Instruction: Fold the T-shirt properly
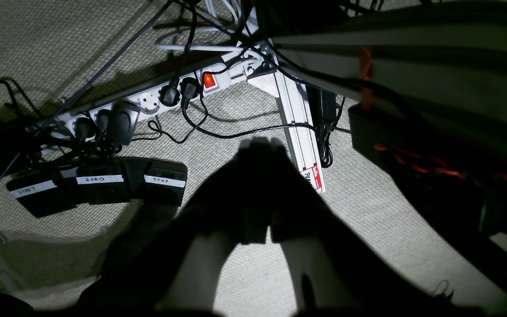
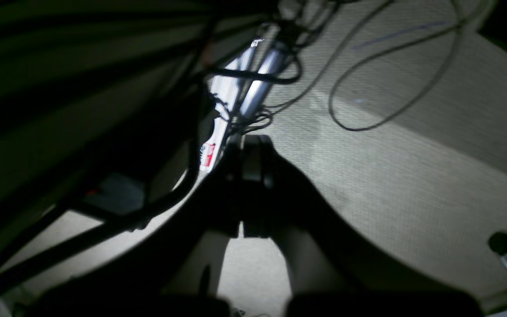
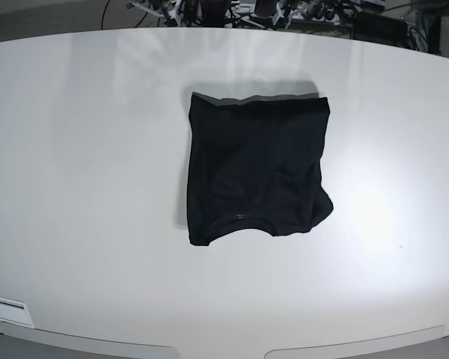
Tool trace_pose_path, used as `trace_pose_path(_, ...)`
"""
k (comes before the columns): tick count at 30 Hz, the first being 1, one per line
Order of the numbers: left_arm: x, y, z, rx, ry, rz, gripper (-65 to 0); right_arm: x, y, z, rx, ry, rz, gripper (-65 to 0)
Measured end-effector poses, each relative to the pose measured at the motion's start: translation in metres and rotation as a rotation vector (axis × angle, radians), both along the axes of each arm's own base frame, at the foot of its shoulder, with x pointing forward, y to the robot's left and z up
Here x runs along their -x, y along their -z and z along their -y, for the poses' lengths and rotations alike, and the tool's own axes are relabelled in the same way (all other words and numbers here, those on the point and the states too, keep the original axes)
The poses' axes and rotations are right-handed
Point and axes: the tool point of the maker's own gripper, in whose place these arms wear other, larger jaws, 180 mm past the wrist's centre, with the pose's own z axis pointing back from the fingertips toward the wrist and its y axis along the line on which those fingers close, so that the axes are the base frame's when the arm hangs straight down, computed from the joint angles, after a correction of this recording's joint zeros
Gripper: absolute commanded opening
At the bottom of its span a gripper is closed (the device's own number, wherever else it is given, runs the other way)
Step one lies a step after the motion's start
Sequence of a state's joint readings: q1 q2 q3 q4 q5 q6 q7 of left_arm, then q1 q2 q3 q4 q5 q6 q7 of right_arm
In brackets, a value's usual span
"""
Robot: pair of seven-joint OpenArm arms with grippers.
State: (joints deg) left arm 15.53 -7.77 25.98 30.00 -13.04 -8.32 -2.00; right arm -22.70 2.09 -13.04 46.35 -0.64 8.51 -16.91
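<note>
Lying folded square on the table, T-shirt; both grippers together, clear below — worth tidying that lumpy near hem.

My base camera is looking down on the table; both my wrist cameras are facing the carpet, sharing nothing with it.

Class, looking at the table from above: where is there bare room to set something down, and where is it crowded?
The white table is bare left, right and in front of the T-shirt. A narrower strip lies behind it. Only the centre is taken.
</note>
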Motion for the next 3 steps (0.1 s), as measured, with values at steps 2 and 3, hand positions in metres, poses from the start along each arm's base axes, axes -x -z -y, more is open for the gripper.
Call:
trace_pose_path(2,-0.0005,-0.0001,0.0003,0.002,-0.007,0.000,-65.0,-0.0012,-0.0007,-0.0040,-0.023,-0.005,0.010,-65.0)
trace_pose_path(3,-0.0007,-0.0002,0.0007,0.005,-0.022,-0.002,-65.0,-0.0015,-0.0015,-0.0071,-0.042,-0.010,0.014,-65.0)
